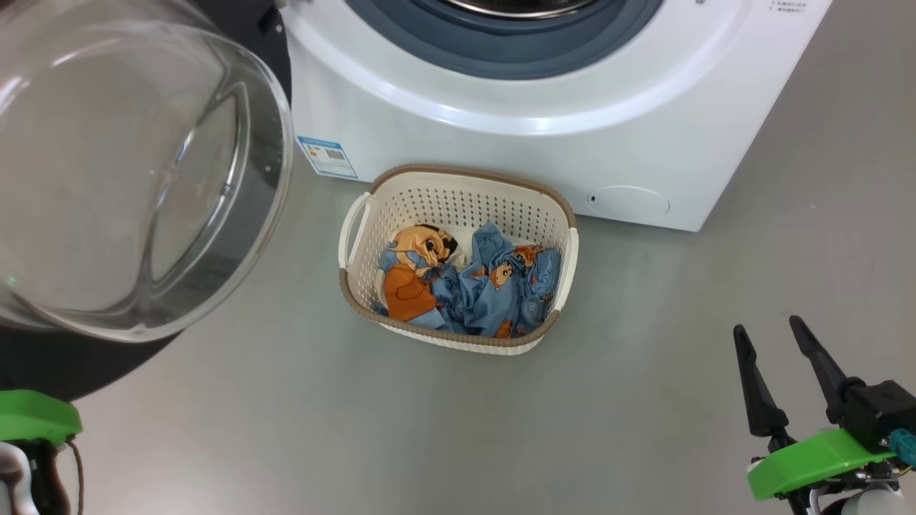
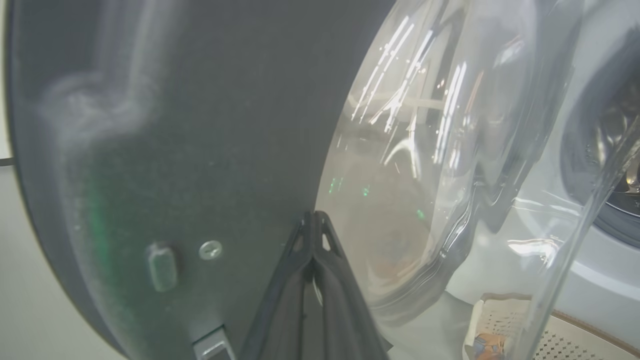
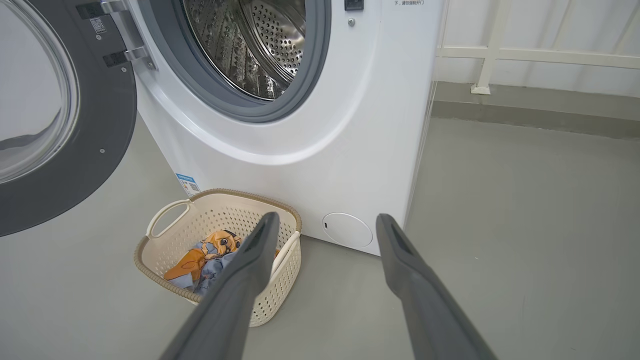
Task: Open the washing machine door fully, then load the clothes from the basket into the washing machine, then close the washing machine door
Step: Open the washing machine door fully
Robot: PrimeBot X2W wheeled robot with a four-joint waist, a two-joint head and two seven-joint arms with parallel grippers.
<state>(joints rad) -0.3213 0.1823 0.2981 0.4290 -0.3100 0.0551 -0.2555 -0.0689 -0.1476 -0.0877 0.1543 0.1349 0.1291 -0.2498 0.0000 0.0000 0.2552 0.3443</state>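
The left gripper (image 2: 314,219) has its two dark fingers pressed together, tips against the inner face of the large round washing machine door (image 2: 200,125), where black rim meets clear bulging glass. Touching or not, I cannot tell. That door stands wide open, its glass bowl between this gripper and the small cream perforated basket (image 1: 472,174). The right gripper (image 1: 767,327) hovers with fingers spread apart, empty, over grey floor (image 1: 644,400) well right of the basket. Light-blue cartoon-print clothes (image 1: 494,286) lie crumpled inside it, just before the big white washing machine (image 1: 458,136), between its round filter cap (image 1: 628,202) and blue label sticker (image 1: 328,157).
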